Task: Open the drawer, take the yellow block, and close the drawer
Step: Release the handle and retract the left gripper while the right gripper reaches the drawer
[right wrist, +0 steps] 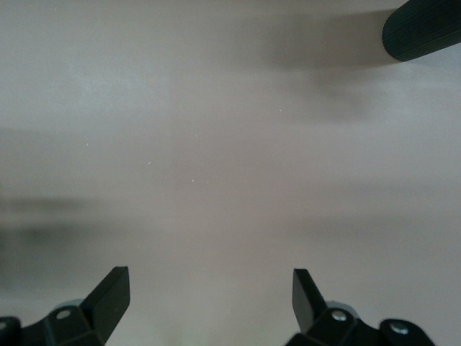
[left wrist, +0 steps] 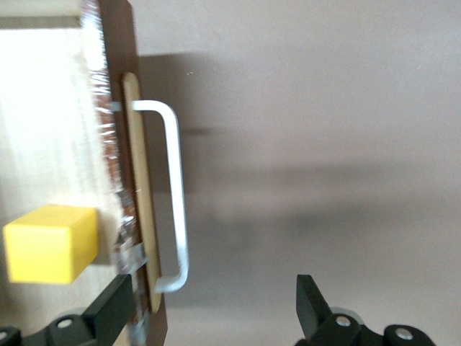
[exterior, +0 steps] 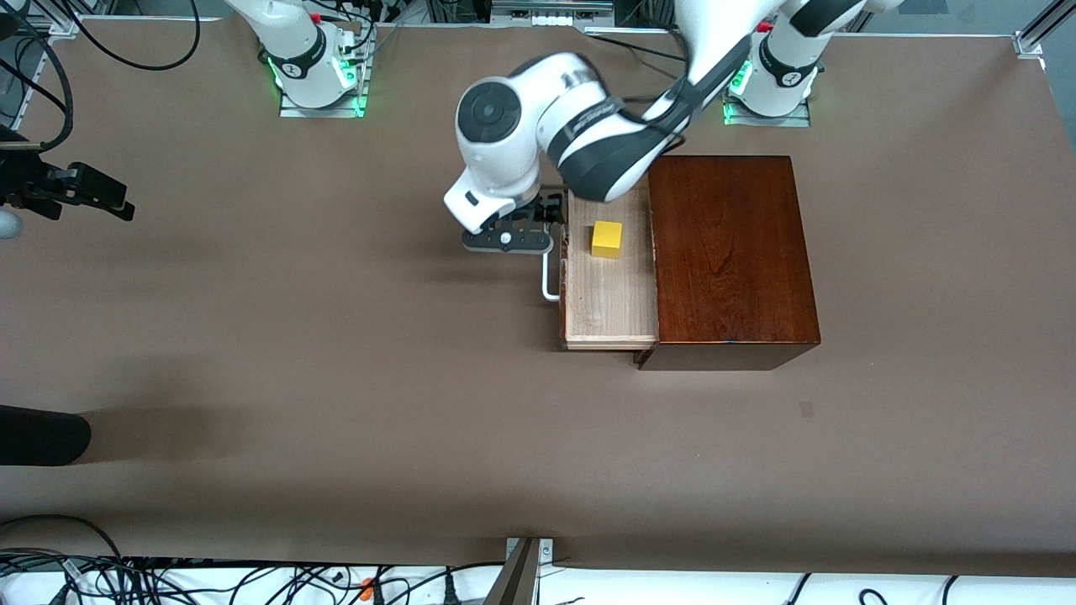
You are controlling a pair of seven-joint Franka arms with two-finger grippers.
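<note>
On the tabletop [exterior: 336, 353] the box [exterior: 730, 252] has its drawer [exterior: 609, 294] pulled out toward my right arm's end, the block [exterior: 606, 239] lying inside. My left pincer [left wrist: 216, 306], spread and empty, hangs over the handle [exterior: 549, 281]; the block lies just past the drawer front, boxward. My right pincer [right wrist: 210, 299], also spread, waits well apart

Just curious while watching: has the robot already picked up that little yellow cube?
No, the yellow block sits in the open drawer, and the left gripper is open with nothing between its fingers.
</note>
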